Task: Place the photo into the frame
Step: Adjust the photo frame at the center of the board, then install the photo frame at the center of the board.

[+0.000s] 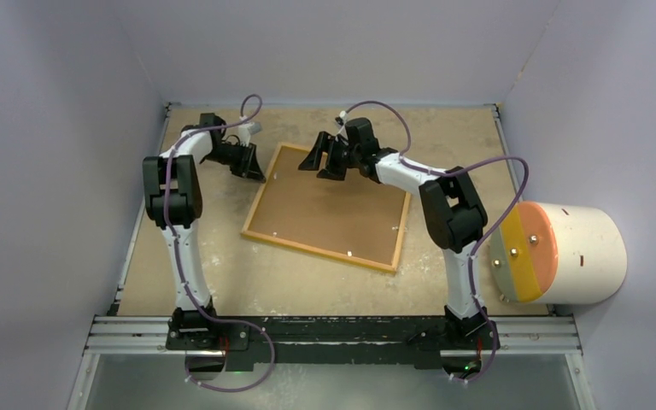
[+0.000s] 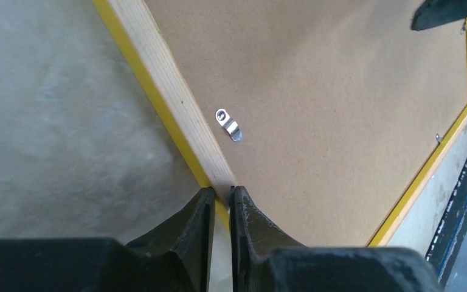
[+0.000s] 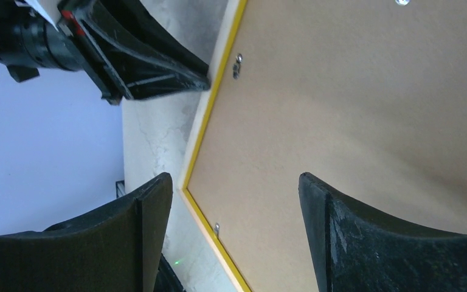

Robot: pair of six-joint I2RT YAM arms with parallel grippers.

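status: the frame (image 1: pixel 263 190) lies face down on the table (image 1: pixel 222 273), wood-brown back up; the brown backing board (image 1: pixel 329 205) sits inside its rim and covers the whole opening; the photo isn't visible in any view; if it's in, it's under the board; can't confirm from here.

left gripper (image 1: pixel 252 166) is at the frame's far-left edge; in its wrist view the fingers are pressed nearly together, a sliver of yellow rim showing through the slit, tips right on the wooden rail (image 2: pixel 158 73); can't tell if it pinches the rim or just rests on it.

right gripper (image 1: pixel 325 162) hovers over the board near the far edge, fingers spread wide, nothing held.

metal turn clip (image 2: pixel 228 123) lies on the board just inside the rail; two more show along the edge from the right wrist (image 3: pixel 238 66); can't tell if they lock anything.

my read: late stage, board seated; left to do is likely securing clips and turning the frame face up, assuming the photo is underneath.
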